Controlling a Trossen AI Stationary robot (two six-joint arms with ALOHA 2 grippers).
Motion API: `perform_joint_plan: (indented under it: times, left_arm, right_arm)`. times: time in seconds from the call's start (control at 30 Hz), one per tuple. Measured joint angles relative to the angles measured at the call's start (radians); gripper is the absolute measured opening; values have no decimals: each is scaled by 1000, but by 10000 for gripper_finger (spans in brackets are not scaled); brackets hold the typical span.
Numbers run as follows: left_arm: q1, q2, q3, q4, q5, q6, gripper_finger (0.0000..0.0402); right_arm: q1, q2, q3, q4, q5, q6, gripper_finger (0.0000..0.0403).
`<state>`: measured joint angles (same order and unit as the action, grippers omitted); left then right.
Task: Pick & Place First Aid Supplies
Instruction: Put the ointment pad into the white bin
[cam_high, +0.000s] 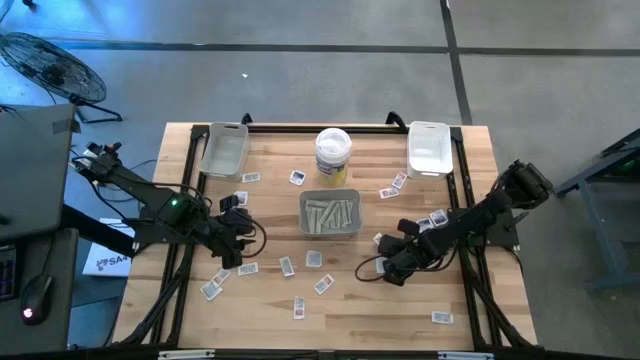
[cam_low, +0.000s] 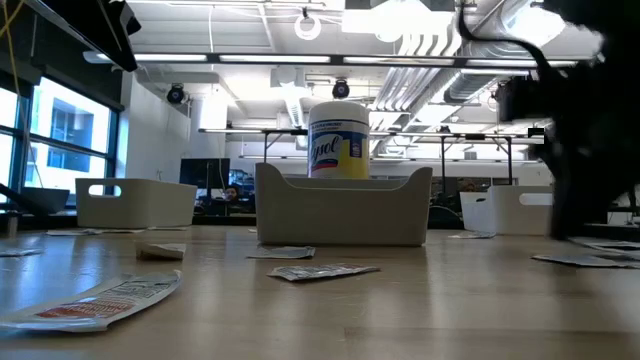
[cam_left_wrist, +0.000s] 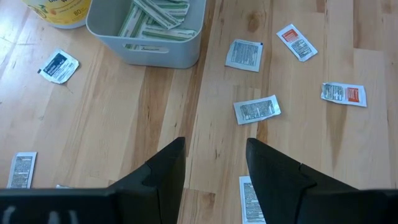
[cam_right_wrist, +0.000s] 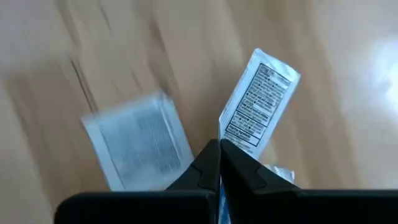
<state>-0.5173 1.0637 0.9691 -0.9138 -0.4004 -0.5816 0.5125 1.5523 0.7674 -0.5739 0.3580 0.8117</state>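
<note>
Small white first aid packets lie flat and scattered over the wooden table (cam_high: 350, 320), such as one (cam_high: 298, 308) near the front and one (cam_left_wrist: 256, 109) ahead of my left gripper. Long pale strips (cam_high: 330, 214) fill the grey centre tray (cam_high: 330, 233). My right gripper (cam_right_wrist: 219, 152) is low over the table's right half (cam_high: 385, 268), shut on a printed white packet (cam_right_wrist: 258, 102). A second packet (cam_right_wrist: 140, 146) lies on the wood beside it. My left gripper (cam_left_wrist: 214, 165) hovers open above the table's left half (cam_high: 232, 255), with nothing between its fingers. My right gripper pinches the printed packet by one short end (cam_right_wrist: 231, 138) between its two fingertips. The fingers come steeply from above. The rest of the packet sticks out beyond the fingertips. Whether it is clear of the wood, I cannot tell.
A white tub with a yellow label (cam_high: 333, 152) stands behind the centre tray. A grey tray (cam_high: 225, 148) sits at the far left corner and a white one (cam_high: 428, 145) at the far right. Loose packets (cam_low: 100, 300) lie near the front edge.
</note>
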Motion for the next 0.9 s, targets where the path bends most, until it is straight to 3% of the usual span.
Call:
perform_joint_plan:
  times: [0.17,0.33,0.57,0.73,0.9]
  left_arm:
    - [0,0,0,0,0,0,166]
    - [0,0,0,0,0,0,166]
    - [0,0,0,0,0,0,166]
    - [0,0,0,0,0,0,166]
    - [0,0,0,0,0,0,166]
  right_arm:
    - [-3,-1,148,-184,99,54,1]
    - [-45,-1,249,-430,55,186,1]
    - [-128,-40,274,-805,55,441,1]
    - [-270,-171,243,-923,128,475,1]
    - [-518,-332,210,-866,263,491,1]
